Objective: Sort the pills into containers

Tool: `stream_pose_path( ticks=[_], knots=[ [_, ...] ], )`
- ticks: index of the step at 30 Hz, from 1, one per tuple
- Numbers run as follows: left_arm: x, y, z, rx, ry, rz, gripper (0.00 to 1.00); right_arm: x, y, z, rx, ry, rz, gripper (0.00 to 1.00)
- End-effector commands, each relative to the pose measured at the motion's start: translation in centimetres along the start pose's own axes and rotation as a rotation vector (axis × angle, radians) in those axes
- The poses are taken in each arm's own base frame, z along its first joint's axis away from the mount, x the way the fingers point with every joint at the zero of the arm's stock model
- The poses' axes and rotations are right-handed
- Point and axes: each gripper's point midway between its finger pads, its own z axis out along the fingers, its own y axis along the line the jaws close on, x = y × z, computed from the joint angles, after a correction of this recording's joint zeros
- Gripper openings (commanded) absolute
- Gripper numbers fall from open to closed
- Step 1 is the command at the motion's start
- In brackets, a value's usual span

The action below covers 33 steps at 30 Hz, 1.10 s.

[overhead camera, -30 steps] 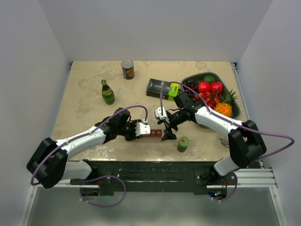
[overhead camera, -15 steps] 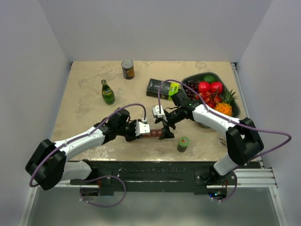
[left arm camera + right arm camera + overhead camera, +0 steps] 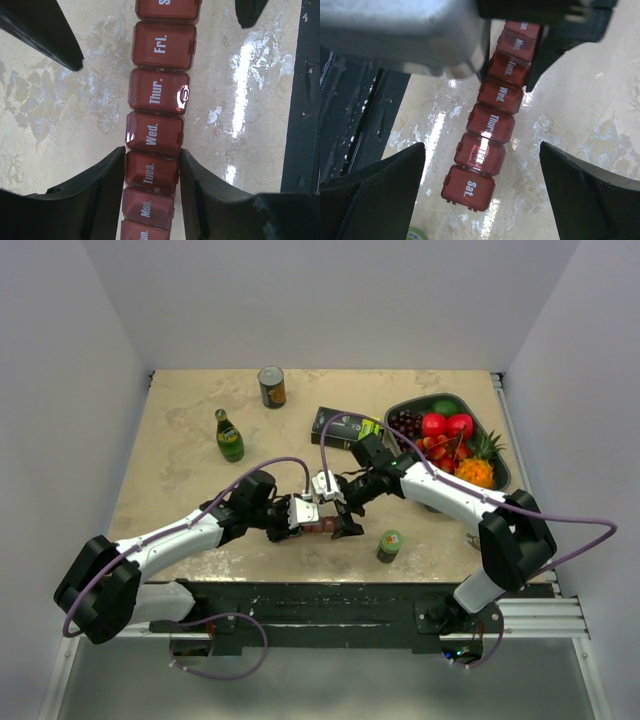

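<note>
On containers [image 3: 159, 95]: Mon., Tues., Wed., Thur., Fri., Sat.

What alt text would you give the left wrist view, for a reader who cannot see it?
The left gripper clamps a maroon pill strip at its Tues. compartment, over a beige marbled table. Lids marked Mon. to Fri. run up the picture. The right gripper, open, straddles the strip near Fri.

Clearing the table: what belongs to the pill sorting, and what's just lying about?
Job: maroon pill strip, left gripper shut on it, right gripper open.
Lying about: green bottle, can, black-and-lime box, fruit tray, green jar (contents unseen).
</note>
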Motion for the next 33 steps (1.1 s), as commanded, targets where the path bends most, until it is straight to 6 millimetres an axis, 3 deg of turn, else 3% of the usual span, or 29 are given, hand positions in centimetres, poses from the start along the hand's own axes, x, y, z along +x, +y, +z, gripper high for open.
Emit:
stream_pose_path(
  ticks=[1, 11, 20, 29, 33],
  knots=[
    [-2.3, 0.7, 0.1, -0.004, -0.074, 0.018, 0.0, -0.2, -0.6, 0.5, 0.018, 0.043, -0.035, 0.99],
    [-2.0, 1.0, 0.2, -0.021, -0.049, -0.024, 0.0, 1.3, -1.3, -0.8, 0.137, 0.13, 0.027, 0.96],
    [-2.1, 1.1, 0.2, -0.021, -0.045, -0.039, 0.0, 2.4, -0.5, -0.9, 0.149, 0.127, 0.075, 0.94],
    [-2.4, 1.2, 0.1, -0.025, -0.05, -0.034, 0.0, 2.8, -0.4, -1.0, 0.132, 0.106, 0.11, 0.87],
    [-2.4, 1.2, 0.1, -0.023, -0.05, -0.043, 0.0, 3.2, -0.5, -0.9, 0.132, 0.119, 0.124, 0.78]
  ],
)
